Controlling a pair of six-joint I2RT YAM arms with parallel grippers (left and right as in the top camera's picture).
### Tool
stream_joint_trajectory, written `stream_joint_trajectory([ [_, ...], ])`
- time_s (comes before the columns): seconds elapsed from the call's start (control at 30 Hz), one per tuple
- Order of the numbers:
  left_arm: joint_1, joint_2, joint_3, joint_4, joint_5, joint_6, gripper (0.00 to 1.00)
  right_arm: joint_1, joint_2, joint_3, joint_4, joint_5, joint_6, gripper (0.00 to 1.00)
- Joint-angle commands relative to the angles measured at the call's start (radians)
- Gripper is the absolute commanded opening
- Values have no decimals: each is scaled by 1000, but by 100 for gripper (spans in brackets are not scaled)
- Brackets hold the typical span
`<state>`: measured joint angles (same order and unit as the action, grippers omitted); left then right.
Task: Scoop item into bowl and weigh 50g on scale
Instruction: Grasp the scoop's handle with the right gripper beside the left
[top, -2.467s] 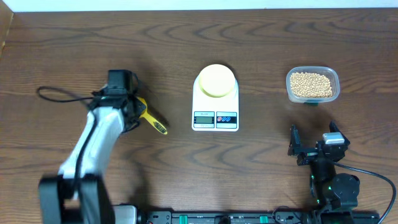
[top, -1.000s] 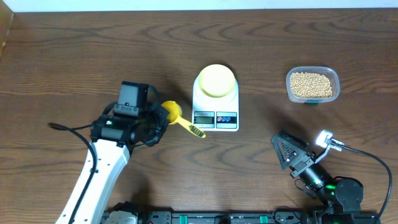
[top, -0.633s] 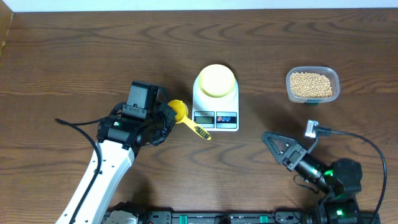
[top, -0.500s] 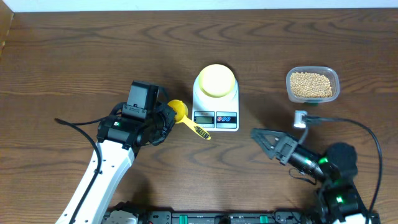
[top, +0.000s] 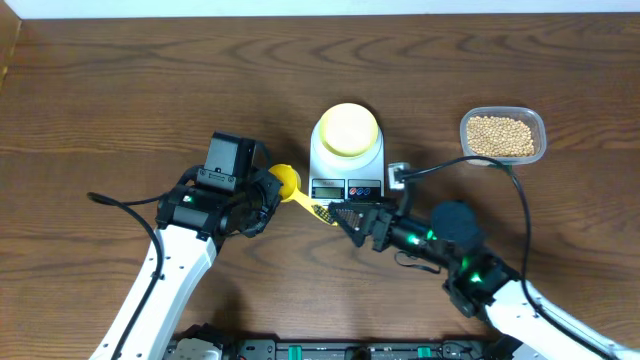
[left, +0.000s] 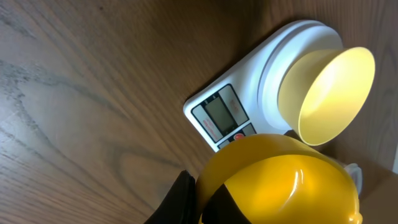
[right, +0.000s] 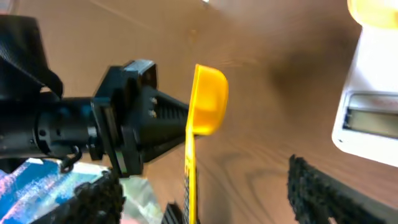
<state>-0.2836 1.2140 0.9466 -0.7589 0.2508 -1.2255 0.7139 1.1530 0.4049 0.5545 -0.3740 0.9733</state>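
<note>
While left claw (top: 268, 191) clamps the scoop (top: 286, 182), right claw (top: 348, 217) gapes

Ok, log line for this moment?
phase: scoop handoff | left gripper: shut on scoop | right gripper: open around handle | bowl: empty, on scale | beans: in tub

Bright, even light from above; soft shadows; right wrist view blurred (glare on the scoop (left: 292, 180)).

Wears white shells on left arm (top: 165, 265) and right arm (top: 535, 312); turns black at both wrists; trails thin black cables (top: 522, 220); glows green in spots; ends in ribbed black fingers (right: 329, 190).
</note>
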Motion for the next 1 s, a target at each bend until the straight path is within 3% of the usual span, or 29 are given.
stream_joint_trajectory([
  [0.0, -4, 0, 4, -6, 4, -18, 7, 60, 53, 14, 53, 111, -5, 77],
  [0.2, -26, 0, 4, -21, 15, -18, 7, 96, 88, 14, 79, 139, 44, 70],
  [0.47, -111, 0, 4, -21, -32, -18, 7, 130, 89, 14, 108, 140, 89, 42],
  [0.97, -111, 0, 4, -21, -31, -18, 7, 171, 89, 14, 97, 182, 156, 17],
])
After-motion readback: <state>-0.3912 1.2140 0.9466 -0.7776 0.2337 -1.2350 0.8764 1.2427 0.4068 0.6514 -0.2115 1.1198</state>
